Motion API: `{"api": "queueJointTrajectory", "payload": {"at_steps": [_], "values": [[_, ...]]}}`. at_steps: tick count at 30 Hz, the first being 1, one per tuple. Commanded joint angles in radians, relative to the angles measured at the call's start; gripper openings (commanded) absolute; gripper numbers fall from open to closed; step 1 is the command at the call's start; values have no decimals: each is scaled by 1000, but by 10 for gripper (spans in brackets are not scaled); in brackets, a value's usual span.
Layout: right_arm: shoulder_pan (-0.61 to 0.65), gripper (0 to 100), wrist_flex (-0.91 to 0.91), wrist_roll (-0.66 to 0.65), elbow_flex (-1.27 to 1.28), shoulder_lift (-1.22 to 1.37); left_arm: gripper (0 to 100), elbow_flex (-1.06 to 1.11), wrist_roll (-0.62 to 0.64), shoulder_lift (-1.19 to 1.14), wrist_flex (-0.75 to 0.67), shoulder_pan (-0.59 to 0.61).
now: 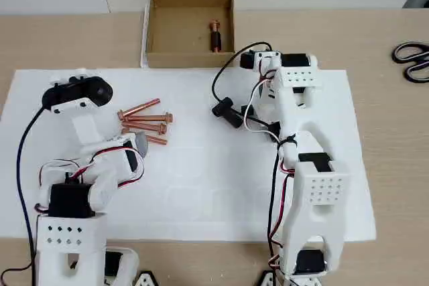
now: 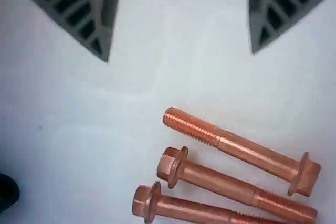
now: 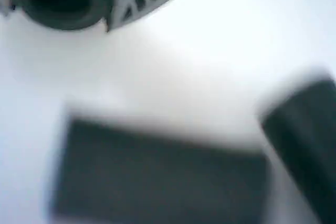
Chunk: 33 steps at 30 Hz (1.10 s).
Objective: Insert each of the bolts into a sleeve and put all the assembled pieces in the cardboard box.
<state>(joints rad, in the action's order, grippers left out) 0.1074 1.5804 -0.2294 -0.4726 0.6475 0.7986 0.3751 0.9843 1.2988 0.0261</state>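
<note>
**Just past the tips of the grey ribbed left gripper, copper flanged bolts lie side by side**

The white mat lies under both. The brown cardboard box stands far beyond the gripper. Its fingers are spread wide, empty. The bolts sit outside the gap, long axes running nearly finger to finger, so a wrist turn seems needed.
</note>
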Motion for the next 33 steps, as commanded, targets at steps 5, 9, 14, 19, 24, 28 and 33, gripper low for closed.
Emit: {"api": "queueJointTrajectory", "payload": {"at_steps": [5, 9, 14, 19, 24, 28, 33], "values": [[-4, 4, 88, -5, -94, -159, 167, -8, -8, 12, -21, 0], [13, 4, 101, -3, -92, -220, 167, -8, -8, 12, -21, 0], [24, 4, 102, 51, -92, -311, 167, -10, -5, 12, -15, 0], [24, 4, 108, 64, -78, -444, 167, -13, -2, 9, 5, 0], [61, 4, 108, 61, 57, -607, 169, -7, -2, 3, 5, 5], [81, 4, 107, 58, 158, -731, 170, -8, -2, -12, 6, 5], [74, 5, 107, 57, 213, -811, 170, -114, 0, -184, 55, 6]]}}
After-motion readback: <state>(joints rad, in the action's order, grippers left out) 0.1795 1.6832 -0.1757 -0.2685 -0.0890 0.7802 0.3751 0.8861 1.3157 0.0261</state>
